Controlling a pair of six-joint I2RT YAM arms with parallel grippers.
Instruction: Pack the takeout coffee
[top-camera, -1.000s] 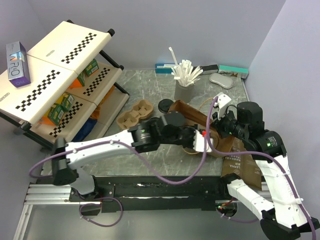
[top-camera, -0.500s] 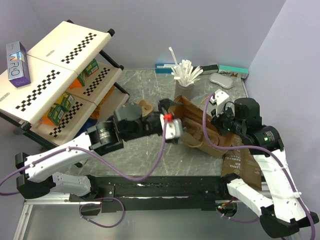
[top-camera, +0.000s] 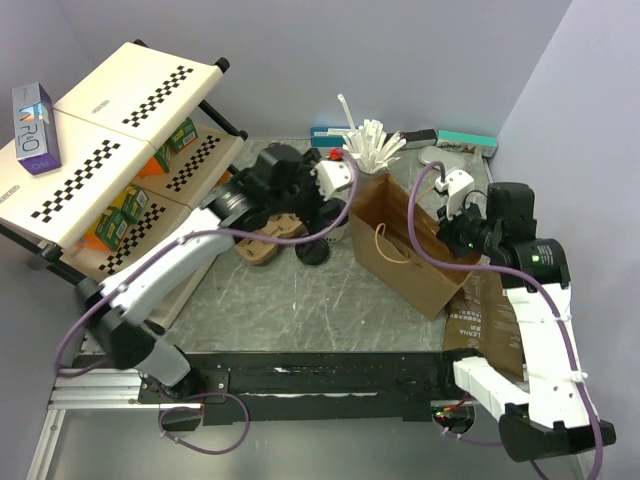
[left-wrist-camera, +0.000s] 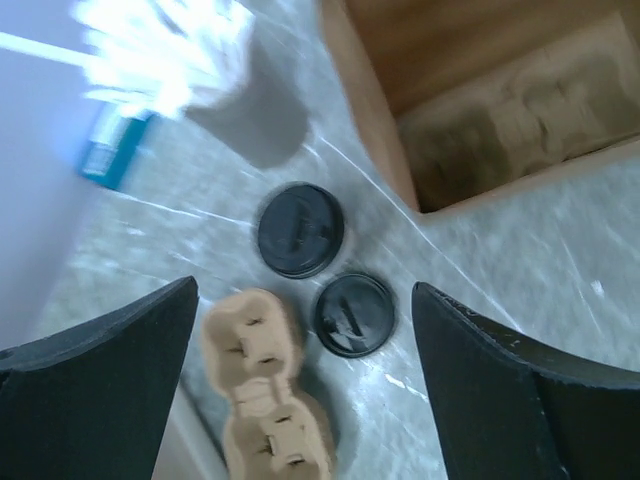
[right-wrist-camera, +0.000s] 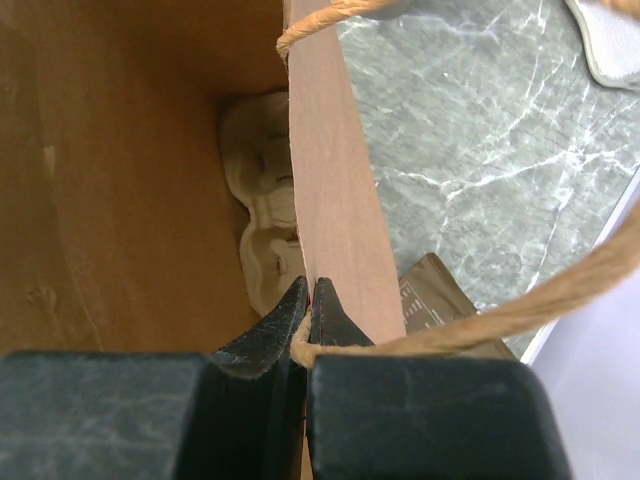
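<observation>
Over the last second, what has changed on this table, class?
The left gripper left the bag, swung left over the lids and opened. The bag rose upright. The right gripper stayed pinching its rim; the carrier on the table stayed put.

Blur smears the white sticks (left-wrist-camera: 160, 45) and their grey cup (left-wrist-camera: 250, 115) in the left wrist view, whose edges crop the paper bag (left-wrist-camera: 370, 110), the cup carrier (left-wrist-camera: 262, 400) and the fingers (left-wrist-camera: 100, 380) of the left gripper (left-wrist-camera: 303, 288). In the right wrist view the bag's wall hides part of a second pulp carrier (right-wrist-camera: 258, 200) inside; a pale grey object (right-wrist-camera: 612, 40) is clipped at the corner. Print on the flat brown bag (top-camera: 490, 330) is unreadably small.
</observation>
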